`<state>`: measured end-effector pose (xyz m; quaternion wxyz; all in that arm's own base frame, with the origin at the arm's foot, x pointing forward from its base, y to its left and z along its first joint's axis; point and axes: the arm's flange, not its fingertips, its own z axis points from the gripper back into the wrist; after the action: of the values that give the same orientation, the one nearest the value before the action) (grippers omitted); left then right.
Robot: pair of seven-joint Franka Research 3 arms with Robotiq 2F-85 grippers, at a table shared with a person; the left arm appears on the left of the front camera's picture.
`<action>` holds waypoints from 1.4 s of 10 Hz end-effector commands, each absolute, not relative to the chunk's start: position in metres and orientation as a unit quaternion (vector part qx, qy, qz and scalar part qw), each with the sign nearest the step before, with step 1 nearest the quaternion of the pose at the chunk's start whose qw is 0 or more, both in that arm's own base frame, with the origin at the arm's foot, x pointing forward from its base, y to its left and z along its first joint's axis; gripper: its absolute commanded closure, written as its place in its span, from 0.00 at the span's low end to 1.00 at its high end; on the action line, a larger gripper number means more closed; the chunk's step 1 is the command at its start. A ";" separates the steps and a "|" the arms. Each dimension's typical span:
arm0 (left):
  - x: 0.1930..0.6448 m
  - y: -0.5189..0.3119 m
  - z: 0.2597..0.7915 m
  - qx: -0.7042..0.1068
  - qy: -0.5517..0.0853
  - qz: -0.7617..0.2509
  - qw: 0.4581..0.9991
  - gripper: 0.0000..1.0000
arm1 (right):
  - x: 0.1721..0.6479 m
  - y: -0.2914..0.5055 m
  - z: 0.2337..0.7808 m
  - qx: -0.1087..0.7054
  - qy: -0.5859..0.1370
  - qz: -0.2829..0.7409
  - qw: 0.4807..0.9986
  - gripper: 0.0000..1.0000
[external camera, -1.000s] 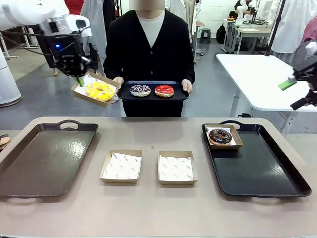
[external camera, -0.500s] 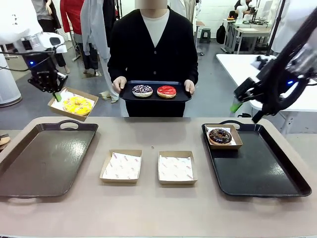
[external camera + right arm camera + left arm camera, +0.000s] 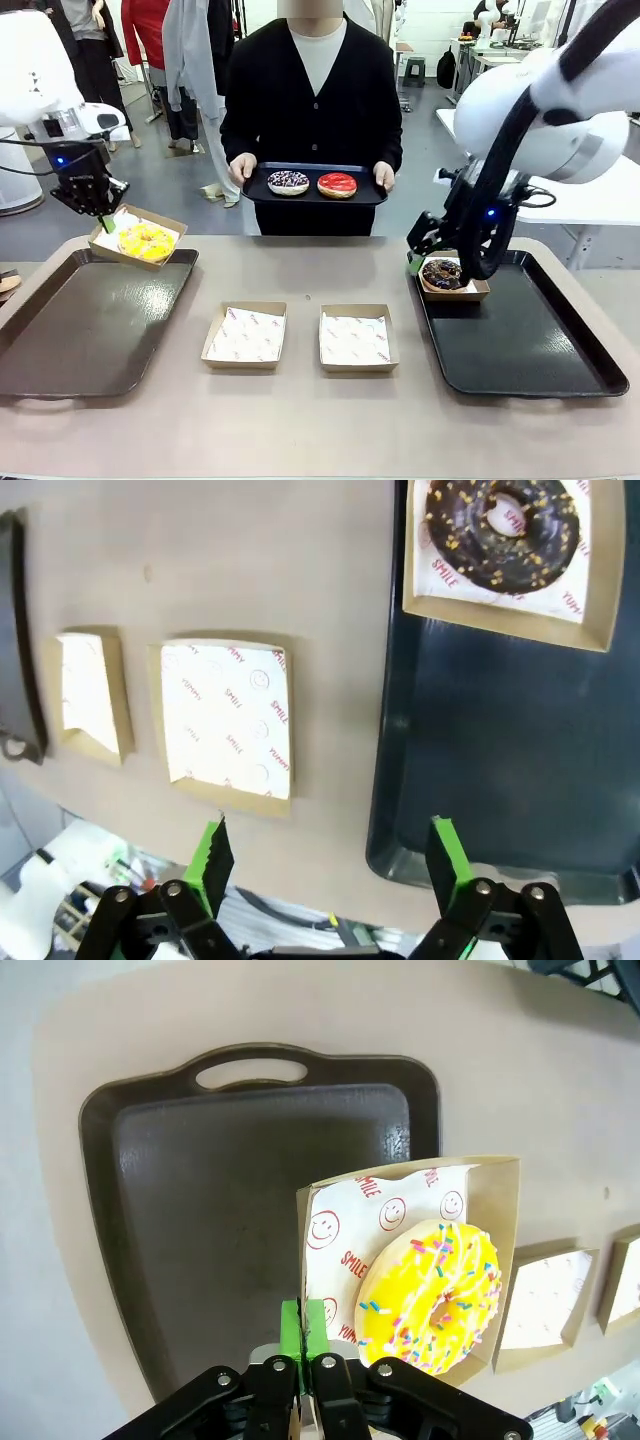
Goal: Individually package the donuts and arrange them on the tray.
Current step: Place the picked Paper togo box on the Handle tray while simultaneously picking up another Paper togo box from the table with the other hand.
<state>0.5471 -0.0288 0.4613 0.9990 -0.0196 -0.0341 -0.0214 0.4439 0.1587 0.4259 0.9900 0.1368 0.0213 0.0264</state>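
In the front view the right arm hides its gripper's far finger and covers one side of the chocolate donut (image 3: pixel 444 273). The top edge of the right wrist view cuts off that donut's kraft-card box (image 3: pixel 600 590). The right gripper (image 3: pixel 328 832) has its green-padded fingers spread wide with nothing between them. The chocolate donut, a dark ring flecked with pale crumbs, lies ahead of the right finger on printed paper in its box. The box stands in a corner of the glossy black tray (image 3: pixel 480 760). Ahead of the left finger is an empty shallow box (image 3: pixel 228 720) lined with the same white paper, and a second one (image 3: pixel 90 695) lies farther to that side.

The left gripper (image 3: pixel 303 1322) has its pads pressed together on the near wall of a cardboard box (image 3: pixel 505 1260), pinching card and smiley-print liner together. The yellow donut (image 3: pixel 430 1295) — smooth frosting, coloured sprinkles — sits in that box just past the fingertips. Beyond them lies a dark tray (image 3: pixel 200 1210) with rounded corners and a loop handle; whether the box rests on its rim or hangs clear of it is hard to tell.

Across the table, between the two grippers and beyond both, a person's hands hold a small black tray (image 3: pixel 312 198). It carries a sprinkled donut (image 3: pixel 288 182) and a shiny red donut (image 3: pixel 337 184).
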 end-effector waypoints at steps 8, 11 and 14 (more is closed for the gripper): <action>0.555 -0.027 0.442 -0.015 -0.018 -0.023 0.999 0.99 | 0.443 0.172 0.420 0.124 0.025 0.025 0.992 0.00; 0.555 -0.027 0.442 -0.015 -0.018 -0.023 0.999 0.99 | 0.443 0.172 0.420 0.124 0.025 0.025 0.992 0.00; 0.555 -0.027 0.442 -0.015 -0.018 -0.023 0.999 0.99 | 0.445 0.171 0.424 0.126 0.026 0.024 0.991 0.00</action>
<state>0.5569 -0.0298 0.4410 0.9995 -0.0150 -0.0163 -0.0246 0.4451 0.1711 0.4238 0.9914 0.1259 0.0255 0.0236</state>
